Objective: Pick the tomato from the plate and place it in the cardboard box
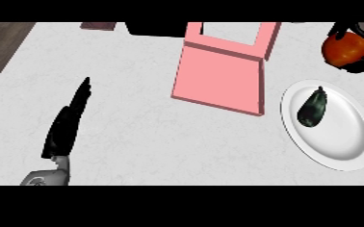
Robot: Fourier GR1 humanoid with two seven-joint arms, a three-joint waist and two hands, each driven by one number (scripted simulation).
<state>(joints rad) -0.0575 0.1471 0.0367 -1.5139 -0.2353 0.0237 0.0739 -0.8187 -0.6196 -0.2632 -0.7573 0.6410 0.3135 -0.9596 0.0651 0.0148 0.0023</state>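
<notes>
Item: tomato (pixel 344 49), orange-red, round, so no long axis or pointing direction can be told. It sits at the far right edge of the view, clear of the plate and to the right of the box.

Holder: right robot hand (pixel 341 30), with dark fingers curled over the tomato's far and near sides.

Box (pixel 219 79): pink, at centre far, with its open frame on the far side and a flat panel reaching nearer.

Plate (pixel 334 146): white, at right, just near of the tomato. It carries a dark green vegetable (pixel 311 108), long axis near to far, leaning slightly right.

Left robot hand (pixel 68 125): at near left, fingers straight and pressed together, pointing far.

Surface (pixel 142 139): white. It lies bare between the left robot hand and the box, and near of the box. Its edge shows at the far left corner.
</notes>
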